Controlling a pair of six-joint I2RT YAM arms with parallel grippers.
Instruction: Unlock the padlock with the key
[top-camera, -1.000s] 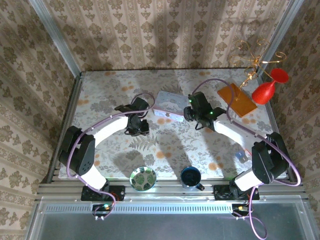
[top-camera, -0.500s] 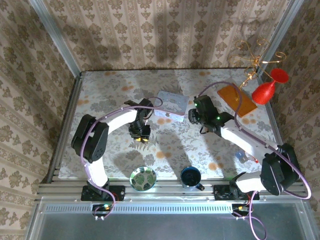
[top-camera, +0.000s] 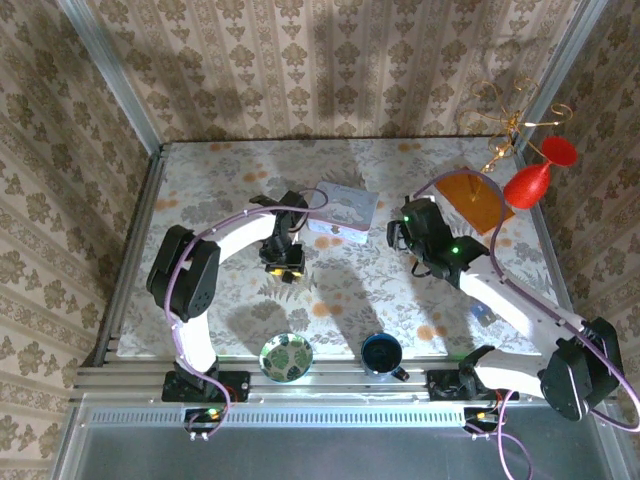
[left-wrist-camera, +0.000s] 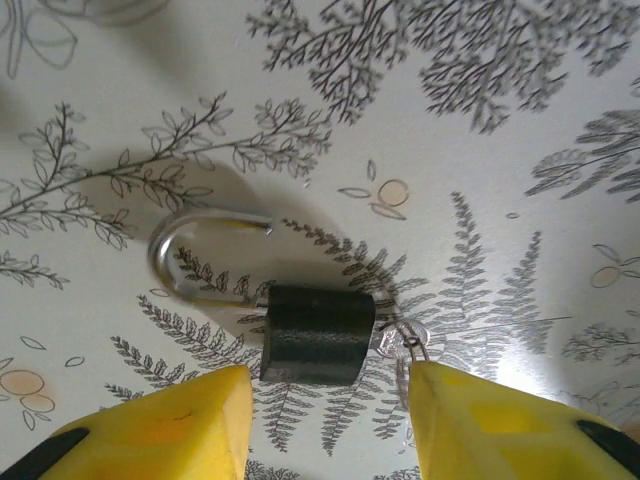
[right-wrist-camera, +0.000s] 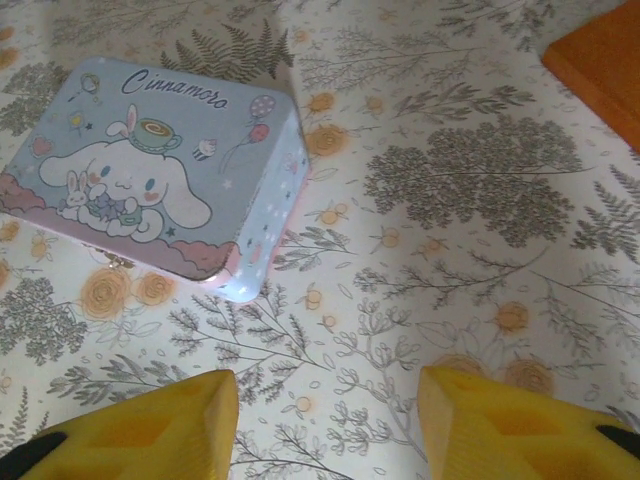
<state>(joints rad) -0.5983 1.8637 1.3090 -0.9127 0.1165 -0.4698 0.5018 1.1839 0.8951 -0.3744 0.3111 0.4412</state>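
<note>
The padlock (left-wrist-camera: 318, 333), a small dark squarish block, lies flat on the fern-patterned tablecloth. Its silver shackle (left-wrist-camera: 190, 240) is swung open, with one end free of the body. The key (left-wrist-camera: 395, 338) sticks out of the body's right side, with a thin wire ring on it. My left gripper (left-wrist-camera: 325, 410) is open, its yellow fingers (left-wrist-camera: 180, 430) just short of the padlock on either side and not touching it. In the top view the left gripper (top-camera: 285, 265) hovers at the table's middle left. My right gripper (right-wrist-camera: 325, 415) is open and holds nothing; in the top view this right gripper (top-camera: 402, 240) stands right of the tin.
A lavender picture-lidded tin (top-camera: 340, 212) sits between the two grippers. An orange board (top-camera: 475, 197), a red goblet (top-camera: 535, 178) and a gold wire stand (top-camera: 505, 125) are at the back right. A green bowl (top-camera: 286, 356) and a blue cup (top-camera: 382, 352) stand at the near edge.
The left gripper has edged toward the near side. The right gripper has drawn back to the right, away from the left one. The right arm's elbow has swung outward.
</note>
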